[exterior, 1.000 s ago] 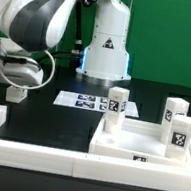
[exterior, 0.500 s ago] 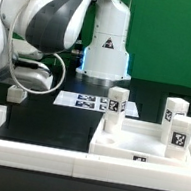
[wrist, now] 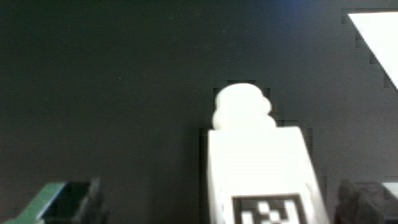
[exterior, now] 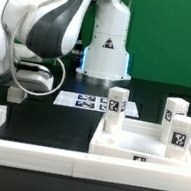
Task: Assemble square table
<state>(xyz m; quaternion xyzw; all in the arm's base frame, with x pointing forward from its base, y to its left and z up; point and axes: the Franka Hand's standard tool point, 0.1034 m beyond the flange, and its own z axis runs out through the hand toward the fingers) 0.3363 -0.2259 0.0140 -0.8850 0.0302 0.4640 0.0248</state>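
Between the fingers (wrist: pixel 63 198) of the gripper (wrist: pixel 217 200), spread apart, lies a leg (wrist: pixel 249 160): light, rigid, slick plastic; you should pinch its flat sides.

Backdrop is a flat green wall (exterior: pixel 175 36) across the rear, evenly lit, no hard shadows. Matte black surface (exterior: pixel 47 126) fills the workspace, bordered by a long white rim (exterior: pixel 27 155) along the near edge. Marker board (exterior: pixel 82 101) lies flat on the surface near the back. Wrist view shows mostly the same dark surface.
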